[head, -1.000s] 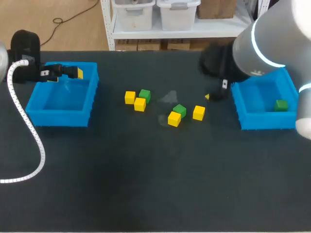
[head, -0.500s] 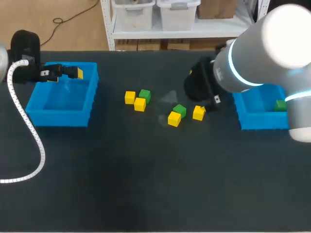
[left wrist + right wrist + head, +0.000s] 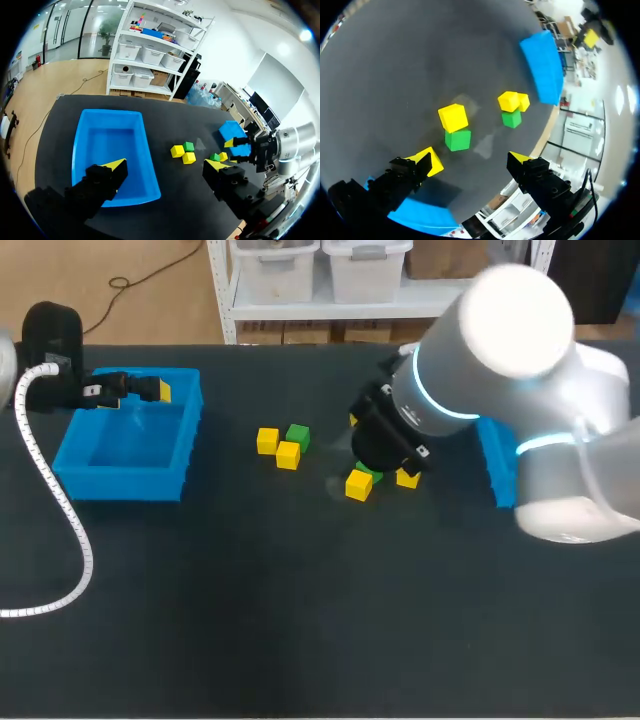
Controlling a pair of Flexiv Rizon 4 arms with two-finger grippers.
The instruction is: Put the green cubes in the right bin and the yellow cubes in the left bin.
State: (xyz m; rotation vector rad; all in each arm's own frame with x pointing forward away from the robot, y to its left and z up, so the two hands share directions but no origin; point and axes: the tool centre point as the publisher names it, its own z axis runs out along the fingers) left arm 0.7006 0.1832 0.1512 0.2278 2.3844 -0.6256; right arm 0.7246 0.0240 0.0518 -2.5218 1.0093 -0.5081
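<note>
The right gripper (image 3: 473, 160) is held wide open and empty above the table's middle, where a green cube (image 3: 457, 140) is seen just ahead of its fingers, touching a yellow cube (image 3: 453, 117). The left gripper (image 3: 165, 165) is likewise spread open, nothing held, over the left bin (image 3: 112, 145). Another green cube (image 3: 188, 146) is grouped with two yellow ones between the bins.

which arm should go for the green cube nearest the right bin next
Right. The right gripper hangs open just above that green cube, which sits against a yellow cube. The left gripper is open over the left bin, well away from it.
</note>
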